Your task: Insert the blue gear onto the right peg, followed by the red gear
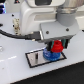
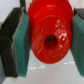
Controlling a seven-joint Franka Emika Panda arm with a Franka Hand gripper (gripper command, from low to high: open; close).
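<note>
jaws (image 1: 56, 47): mine, clenched on the small round red plastic gear (image 2: 50, 32)
blue gear (image 1: 50, 54): large toothed blue plastic disc, on grey black-edged plate (image 1: 35, 58), directly under red

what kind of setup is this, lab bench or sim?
Can't tell which; it's a bare white tabletop for gear insertion. A grey black-edged plate carries the blue gear, and the gripper holds the red gear.

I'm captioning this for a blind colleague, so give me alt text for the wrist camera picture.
A bright red gear with a dark centre hole fills the frame, clamped between the gripper's two teal-padded fingers. Below it lies a pale, blurred surface; neither the blue gear nor any peg shows in this view.
</note>
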